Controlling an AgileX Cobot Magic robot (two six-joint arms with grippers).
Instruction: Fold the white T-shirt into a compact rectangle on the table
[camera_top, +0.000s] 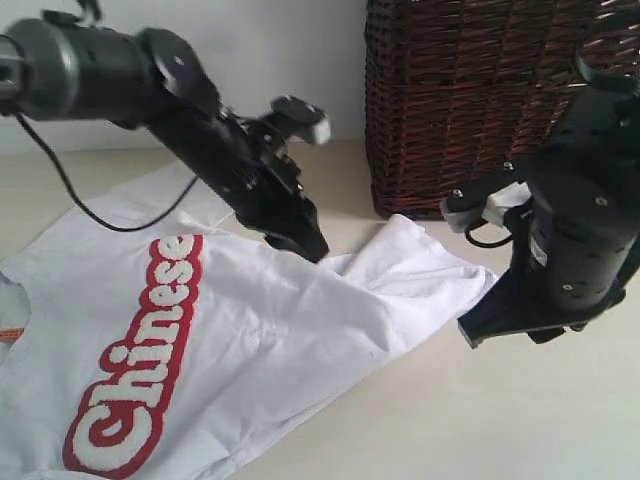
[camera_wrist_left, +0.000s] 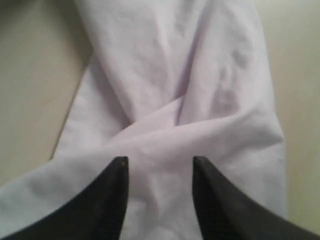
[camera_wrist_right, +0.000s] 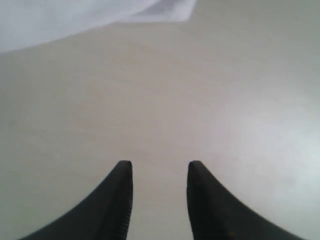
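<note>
The white T-shirt (camera_top: 250, 330) lies spread on the table (camera_top: 480, 420), its red "Chinese" band (camera_top: 140, 360) facing up and an orange neck tag (camera_top: 10, 335) at the left edge. One side is folded over into a rumpled flap near the basket. My left gripper (camera_top: 308, 245) points down onto that flap; in the left wrist view it (camera_wrist_left: 160, 162) stands open, with creased shirt fabric (camera_wrist_left: 200, 75) lying under the gap. My right gripper (camera_top: 478, 335) hovers just off the shirt's right corner. It (camera_wrist_right: 159, 165) is open over the bare table (camera_wrist_right: 175, 100), the shirt's edge (camera_wrist_right: 75, 20) ahead.
A dark brown wicker basket (camera_top: 470, 90) stands at the back right, close behind the right arm. A black cable (camera_top: 90, 205) hangs from the left arm across the shirt's far sleeve. Pale wall runs behind the table.
</note>
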